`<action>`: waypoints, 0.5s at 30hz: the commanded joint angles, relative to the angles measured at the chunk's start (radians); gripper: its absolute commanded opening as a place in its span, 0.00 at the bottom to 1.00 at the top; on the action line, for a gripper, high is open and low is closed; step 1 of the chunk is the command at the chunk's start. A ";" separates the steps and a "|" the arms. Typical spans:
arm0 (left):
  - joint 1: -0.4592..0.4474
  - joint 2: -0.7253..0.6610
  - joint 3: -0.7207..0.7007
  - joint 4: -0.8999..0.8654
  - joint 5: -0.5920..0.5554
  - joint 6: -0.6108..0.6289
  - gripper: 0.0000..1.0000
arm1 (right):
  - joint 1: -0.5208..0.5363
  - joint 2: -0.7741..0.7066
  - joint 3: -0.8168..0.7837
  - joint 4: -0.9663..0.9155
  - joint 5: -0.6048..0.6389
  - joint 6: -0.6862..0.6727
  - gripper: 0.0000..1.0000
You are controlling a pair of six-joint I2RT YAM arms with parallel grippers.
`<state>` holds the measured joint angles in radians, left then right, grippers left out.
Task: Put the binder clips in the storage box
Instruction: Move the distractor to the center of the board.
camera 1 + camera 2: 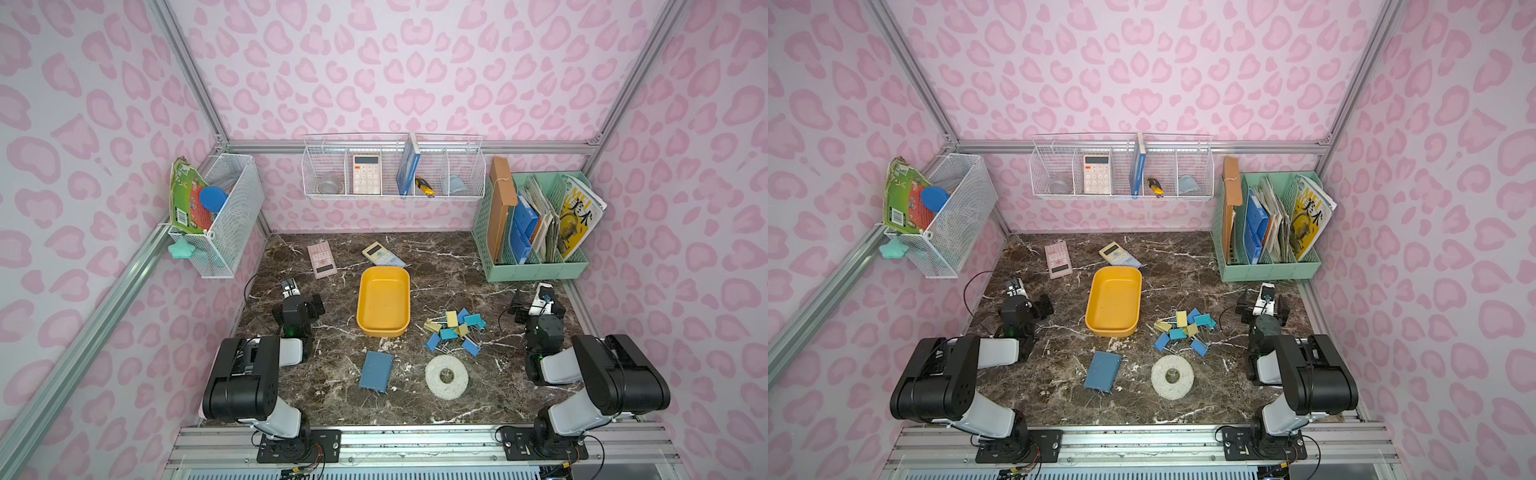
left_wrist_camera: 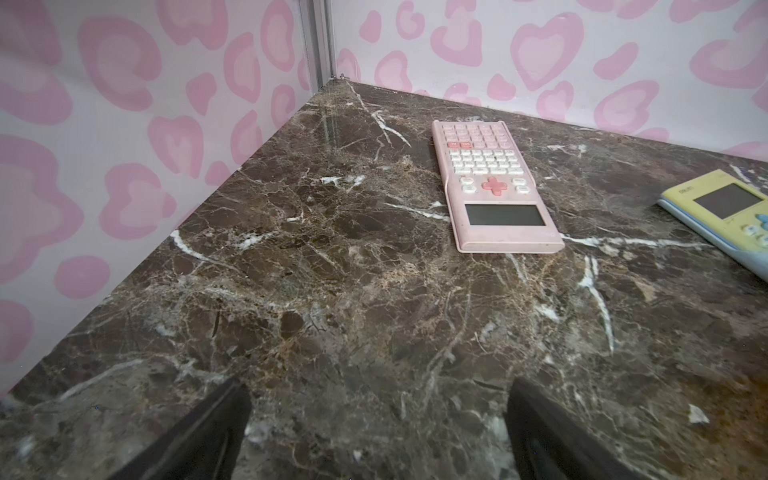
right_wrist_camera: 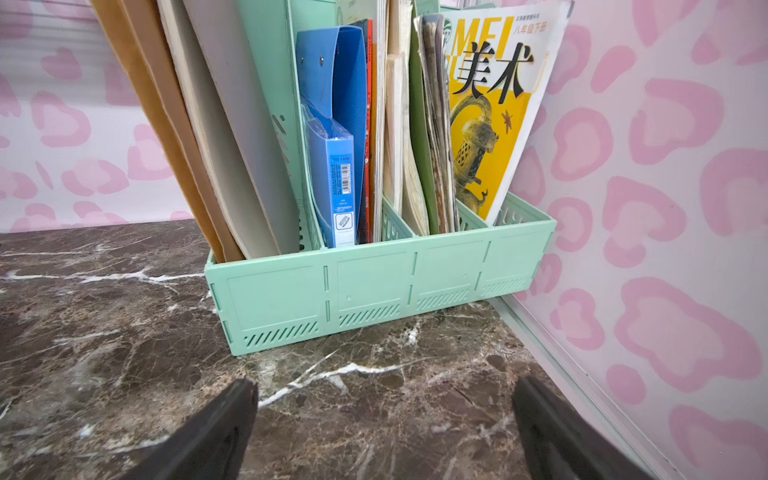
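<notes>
The binder clips (image 1: 453, 330) (image 1: 1183, 328), blue, teal and pale yellow with wire handles, lie in a loose heap on the marble table just right of the storage box. The storage box (image 1: 383, 299) (image 1: 1113, 301) is a shallow yellow tray at the table's middle, with nothing in it. My left gripper (image 1: 299, 297) (image 2: 379, 388) hovers low at the left, well apart from the tray, open and holding nothing. At the right my gripper (image 1: 539, 303) (image 3: 386, 384) is open too, holding nothing, past the heap. Neither wrist view shows the clips or the tray.
A pink calculator (image 1: 322, 259) (image 2: 494, 187) and a yellow calculator (image 1: 382, 253) lie behind the tray. In front lie a blue-grey pad (image 1: 376, 371) and a white ring (image 1: 446, 377). The mint file organizer (image 1: 536, 266) (image 3: 374, 291) fills the back right corner. Wire baskets (image 1: 392, 166) hang on the walls.
</notes>
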<state>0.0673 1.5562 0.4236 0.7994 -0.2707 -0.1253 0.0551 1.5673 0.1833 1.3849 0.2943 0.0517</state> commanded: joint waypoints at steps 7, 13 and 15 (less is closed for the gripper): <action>0.002 -0.003 0.001 0.019 0.005 0.005 0.99 | 0.000 0.001 -0.001 0.021 0.006 0.005 1.00; -0.003 -0.030 -0.002 0.052 0.047 0.068 0.99 | 0.037 -0.095 0.085 -0.199 0.043 -0.031 0.99; -0.035 -0.120 0.098 -0.203 0.043 0.095 0.99 | 0.046 -0.151 0.223 -0.484 0.042 -0.043 1.00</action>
<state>0.0551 1.5055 0.4461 0.7425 -0.2558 -0.0933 0.0887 1.4700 0.2943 1.1969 0.3199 0.0391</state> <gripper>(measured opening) 0.993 0.996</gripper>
